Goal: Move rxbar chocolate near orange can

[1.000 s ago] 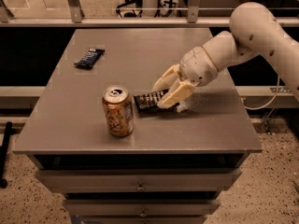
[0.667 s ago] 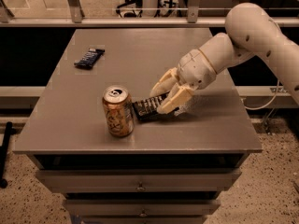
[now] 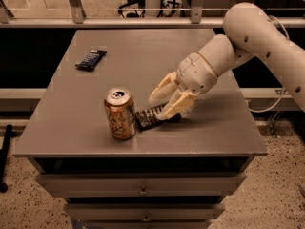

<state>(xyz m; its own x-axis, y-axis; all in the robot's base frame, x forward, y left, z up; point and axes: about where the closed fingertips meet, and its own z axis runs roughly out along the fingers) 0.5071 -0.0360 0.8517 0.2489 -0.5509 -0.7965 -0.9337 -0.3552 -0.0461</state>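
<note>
The orange can (image 3: 119,113) stands upright near the front edge of the grey tabletop (image 3: 143,51), somewhat left of the middle; its silver top and pull tab face up, and the pale markings on its orange-gold side are too indistinct to read as a brand. The rxbar chocolate (image 3: 148,118) lies flat just beside the can on the right, close to the front edge and about midway along it; its dark wrapper carries pale lettering that cannot be made out; its left end comes up next to the foot of the can, and whether the two touch cannot be told.

The gripper (image 3: 166,102) hangs low over the tabletop at the middle of the bar, on a white arm (image 3: 252,37) that reaches in from the back right corner; the cream fingers (image 3: 160,91) are spread apart and released, clasping nothing. The nearer finger points down with its tip at the bar's middle, seemingly resting on or right at the wrapper; the farther finger stands clear of the bar, toward the back edge, with bare tabletop under it; so the bar lies mostly outside the gap between them, stretching to both sides of the nearer fingertip.

A dark blue-wrapped bar (image 3: 90,59) lies well apart from all this, near the left edge toward the back left corner; one end shows a white patch, unreadable. Drawer fronts (image 3: 143,185) sit beneath the front edge.
</note>
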